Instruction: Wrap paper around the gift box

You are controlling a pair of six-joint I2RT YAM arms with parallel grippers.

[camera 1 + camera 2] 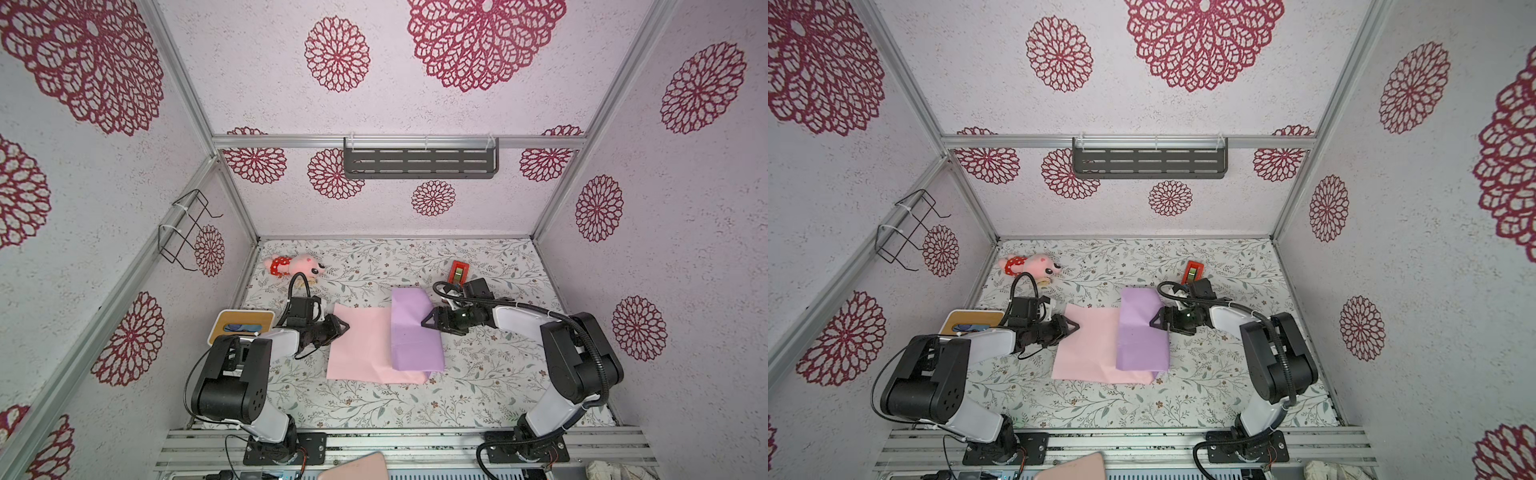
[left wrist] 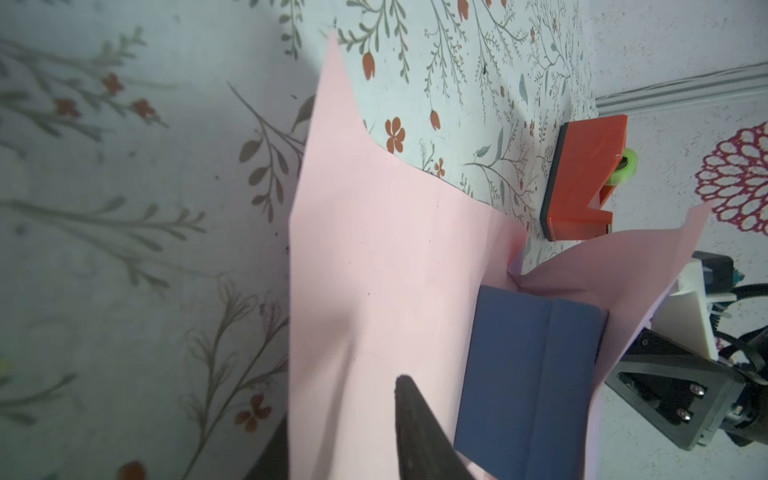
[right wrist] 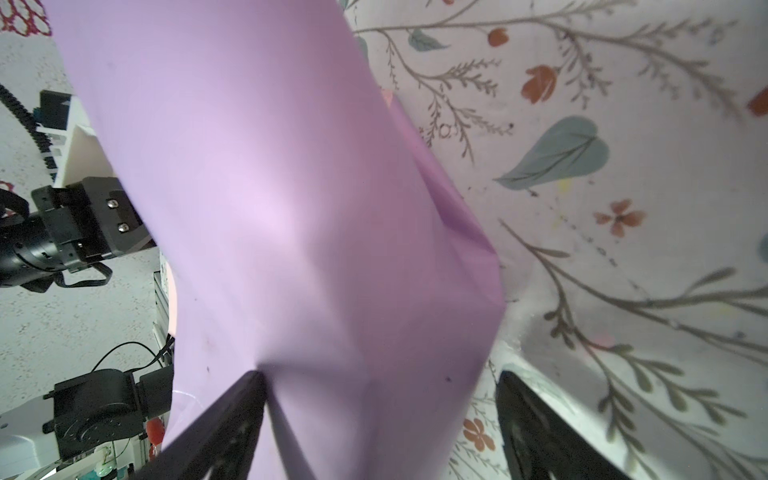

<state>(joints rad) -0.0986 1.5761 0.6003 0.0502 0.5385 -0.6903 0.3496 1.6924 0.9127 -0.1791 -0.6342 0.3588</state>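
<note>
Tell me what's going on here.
Two robot arms are wrapping a box in paper. The paper's right part is folded over the box, lilac side up, hiding it in both top views. The right gripper meets that flap with its jaws wide. The left gripper is at the pink left edge, fingers straddling the sheet; whether it has clamped is unclear. The tape dispenser sits apart at the back.

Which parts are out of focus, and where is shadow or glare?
Left wrist view: the near tablecloth is blurred, the gift box and tape dispenser are sharper, and a soft shadow lies on the paper. Right wrist view: the lilac paper shows a pale sheen. Both top views: sharp, evenly lit.
</note>
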